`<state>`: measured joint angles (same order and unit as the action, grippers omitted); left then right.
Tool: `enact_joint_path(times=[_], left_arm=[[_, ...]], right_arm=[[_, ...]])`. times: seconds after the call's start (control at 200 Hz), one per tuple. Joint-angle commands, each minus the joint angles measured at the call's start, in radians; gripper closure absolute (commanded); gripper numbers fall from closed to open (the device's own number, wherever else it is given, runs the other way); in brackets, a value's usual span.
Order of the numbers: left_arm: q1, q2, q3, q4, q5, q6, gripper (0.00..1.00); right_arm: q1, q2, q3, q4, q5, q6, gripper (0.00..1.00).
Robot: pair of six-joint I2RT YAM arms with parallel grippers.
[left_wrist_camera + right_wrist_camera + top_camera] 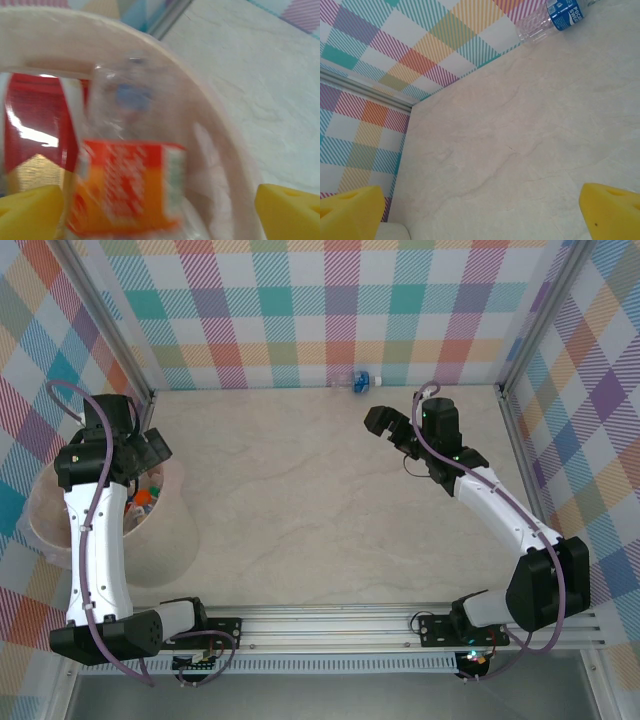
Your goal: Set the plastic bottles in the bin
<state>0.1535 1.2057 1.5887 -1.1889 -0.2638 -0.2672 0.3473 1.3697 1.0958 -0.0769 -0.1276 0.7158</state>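
The pale pink bin [168, 540] stands at the table's left edge, with several bottles [146, 502] inside. My left gripper [155, 450] hangs over its rim and is open. In the left wrist view a blurred clear bottle with an orange and red label [130, 187] lies inside the bin rim [200, 95], between my wide-apart yellow fingertips [30, 207] and touching neither. A red-labelled bottle [35, 125] lies beside it. One blue-labelled bottle [361, 381] lies at the far wall. My right gripper [385, 425] hovers open just short of that bottle [555, 17].
Plaid walls enclose the table on three sides, with metal frame posts [115, 325] in the far corners. A metal rail [330, 625] runs along the near edge between the arm bases. The marbled tabletop [300, 500] stretches between the arms.
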Motion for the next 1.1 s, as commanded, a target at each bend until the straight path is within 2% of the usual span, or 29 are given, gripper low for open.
enact_joint_path(times=[0.0, 0.245, 0.385, 0.515, 0.68, 0.945, 1.095], left_arm=[[0.014, -0.026, 0.066, -0.037, 0.112, 0.013, 0.0], [0.014, -0.037, 0.088, -0.031, 0.123, 0.003, 0.0], [0.016, -0.012, 0.034, 0.017, 0.143, -0.013, 0.0], [0.018, 0.012, -0.036, 0.053, 0.255, -0.058, 0.0], [0.024, 0.024, -0.103, 0.054, 0.248, -0.099, 0.0], [0.026, -0.013, 0.014, -0.004, 0.267, -0.115, 0.0], [0.026, -0.042, 0.062, -0.025, 0.336, -0.119, 0.0]], right_arm=[[0.004, -0.037, -0.001, -0.019, 0.018, -0.034, 0.0], [0.004, -0.041, -0.008, -0.035, 0.034, -0.044, 0.0], [0.004, -0.047, -0.03, -0.036, 0.045, -0.044, 0.0], [0.003, -0.056, -0.049, -0.042, 0.06, -0.049, 0.0], [0.004, -0.065, -0.06, -0.048, 0.077, -0.066, 0.0], [0.003, -0.07, -0.059, -0.063, 0.081, -0.091, 0.0], [0.003, -0.086, -0.069, -0.068, 0.117, -0.104, 0.0]])
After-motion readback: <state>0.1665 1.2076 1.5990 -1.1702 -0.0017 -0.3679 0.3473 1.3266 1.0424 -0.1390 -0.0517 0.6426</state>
